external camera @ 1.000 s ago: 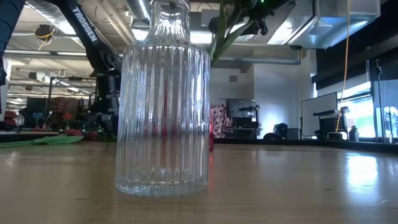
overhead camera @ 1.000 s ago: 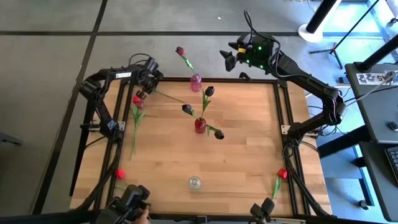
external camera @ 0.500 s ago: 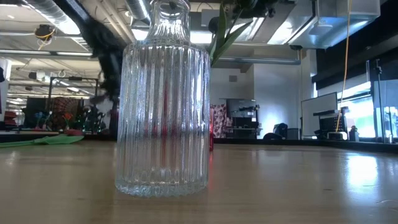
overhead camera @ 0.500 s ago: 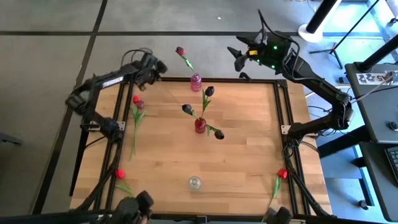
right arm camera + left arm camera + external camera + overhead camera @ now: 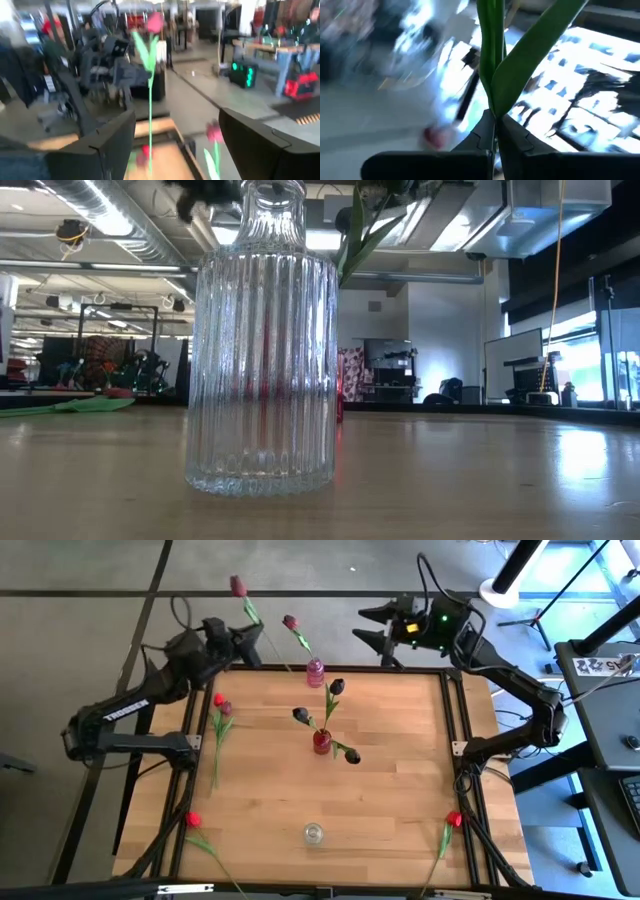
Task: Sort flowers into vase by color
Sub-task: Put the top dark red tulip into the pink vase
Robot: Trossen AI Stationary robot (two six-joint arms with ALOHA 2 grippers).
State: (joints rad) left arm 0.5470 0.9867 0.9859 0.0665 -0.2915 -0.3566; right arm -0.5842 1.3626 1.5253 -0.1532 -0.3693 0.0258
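The left gripper is seen beyond the far left edge of the table, its fingers clamped on the green stem of a pink flower that is held up in the air, its head pointing away past the table edge. The right gripper is held off the far right corner with its fingers spread wide and nothing between them. A pink vase with one pink flower is found at the far edge, and a red vase with three dark flowers stands near the middle. A clear glass vase stands empty at the near edge. Two flowers are left lying at the far left, one red flower at the near left and another at the near right. Compared with half a second earlier, the left arm has been swung outward and the pink flower lifted into view.
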